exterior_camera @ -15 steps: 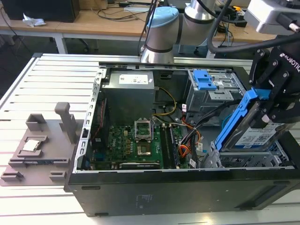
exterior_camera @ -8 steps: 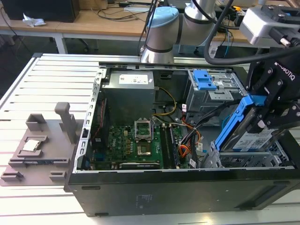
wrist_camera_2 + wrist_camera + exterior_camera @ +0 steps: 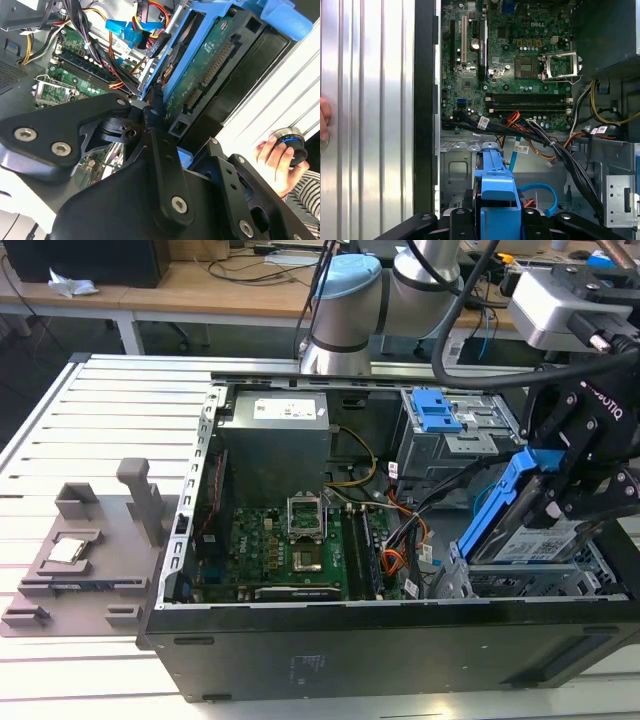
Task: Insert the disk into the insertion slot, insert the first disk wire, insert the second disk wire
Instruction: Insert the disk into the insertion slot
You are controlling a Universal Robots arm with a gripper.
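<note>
In the exterior view my black gripper (image 3: 556, 490) is part open around the disk (image 3: 528, 537), a silver drive with a white label in a bright blue frame. The disk hangs steeply tilted over the insertion slot (image 3: 535, 583), a silver sheet-metal cage at the case's near corner on the exterior view's right. Its lower end is close to the cage top. The second wrist view has the disk's green circuit side (image 3: 210, 55) between my fingers (image 3: 156, 117). The blue frame (image 3: 495, 190) shows in the first wrist view. A bundle of black wires (image 3: 545, 142) and a blue cable (image 3: 540, 192) lie beside the bay.
The open computer case (image 3: 300, 640) lies on a slatted metal table (image 3: 110, 410). Inside are a green motherboard (image 3: 290, 550), a power supply (image 3: 275, 420) and a grey cage with a blue latch (image 3: 437, 412). A grey fixture (image 3: 80, 550) sits outside. A person's hand (image 3: 272, 160) holds a knob.
</note>
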